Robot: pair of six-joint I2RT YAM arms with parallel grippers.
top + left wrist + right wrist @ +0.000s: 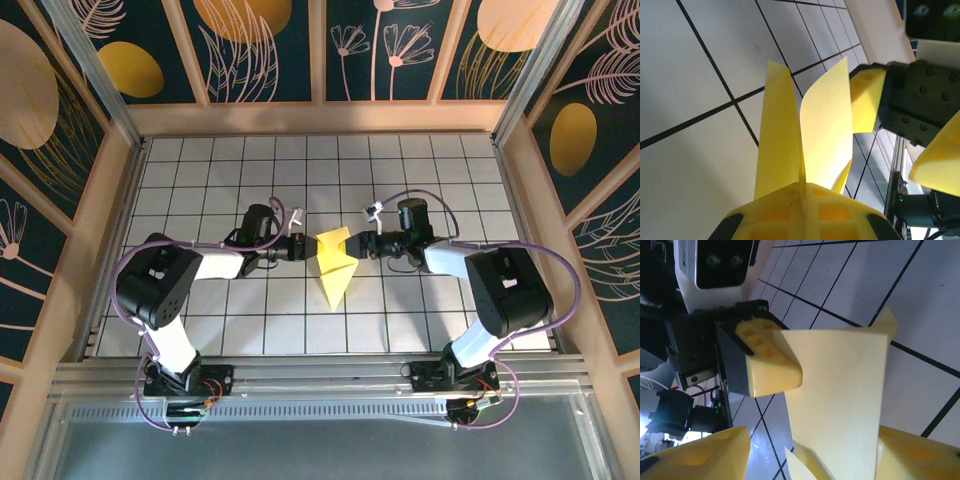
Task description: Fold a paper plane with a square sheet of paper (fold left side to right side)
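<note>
The yellow paper plane (335, 272) is held up above mid-table as a pointed dart, tip toward the arms, with its far flaps lifted. My left gripper (307, 247) comes in from the left and is shut on the paper. In the left wrist view the pads (785, 210) pinch a raised edge of the sheet (822, 125). My right gripper (361, 245) faces it from the right and is open. In the right wrist view a standing flap (840, 400) rises between its spread fingertips (705, 455), close to the right-hand one. The left gripper's closed fingers (771, 357) hold the flap's far edge.
White gridded table (200, 190) inside a wooden frame with dark painted wall panels (130, 60). A metal rail (320, 375) runs along the near edge by the arm bases. The two wrists nearly meet over the paper.
</note>
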